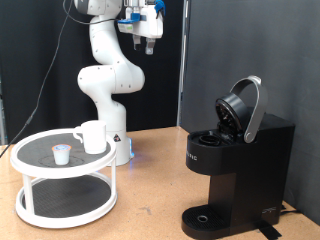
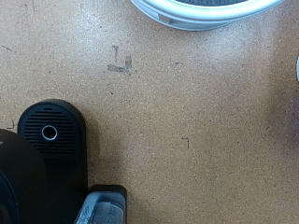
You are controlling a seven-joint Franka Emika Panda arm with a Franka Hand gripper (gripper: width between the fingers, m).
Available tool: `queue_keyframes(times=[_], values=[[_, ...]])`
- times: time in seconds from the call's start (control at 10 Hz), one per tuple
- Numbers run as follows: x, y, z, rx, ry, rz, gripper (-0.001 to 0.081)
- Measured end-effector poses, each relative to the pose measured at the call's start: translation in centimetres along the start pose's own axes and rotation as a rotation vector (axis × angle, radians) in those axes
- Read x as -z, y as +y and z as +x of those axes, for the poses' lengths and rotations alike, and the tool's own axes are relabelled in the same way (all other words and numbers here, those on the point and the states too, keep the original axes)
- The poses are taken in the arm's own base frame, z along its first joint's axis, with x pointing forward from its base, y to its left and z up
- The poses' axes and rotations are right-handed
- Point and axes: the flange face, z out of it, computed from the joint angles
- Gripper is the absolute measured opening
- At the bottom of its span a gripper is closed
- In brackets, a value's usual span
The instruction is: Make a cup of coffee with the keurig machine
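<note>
I see cup [image 1: 93,136] on top tier of white round stand [image 1: 64,178], 9 o'clock side of exterior view. Judge it rigid, glazed, slippery, breakable; grip at rim wall or handle. Small pod [image 1: 62,154] sits just beside it, crowding approach. Keurig machine [image 1: 235,170] at 4 o'clock on bench [image 1: 150,185], lid up. End effector [image 1: 149,40] high at 12 o'clock, carrying nothing; fingers open.

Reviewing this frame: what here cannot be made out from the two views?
- Gripper: exterior view, small and high near the top edge; the jaws are open. It does not show in the wrist view.
- Coffee machine: its open lid's chamber is too dark to see whether a pod sits inside; the wrist view cuts off part of the machine.
- Cup: contents hidden by its wall.
- Small pod: too small for detail.
</note>
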Motion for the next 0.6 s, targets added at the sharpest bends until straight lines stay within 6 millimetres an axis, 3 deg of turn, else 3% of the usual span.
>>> queue_keyframes(times=[0.3, 0.6], values=[[0.1, -1.2, 1.2, -0.01, -0.021, -0.014, 0.0734], [0.0, -4.6, 5.1, -0.008, -0.029, -0.021, 0.0734]])
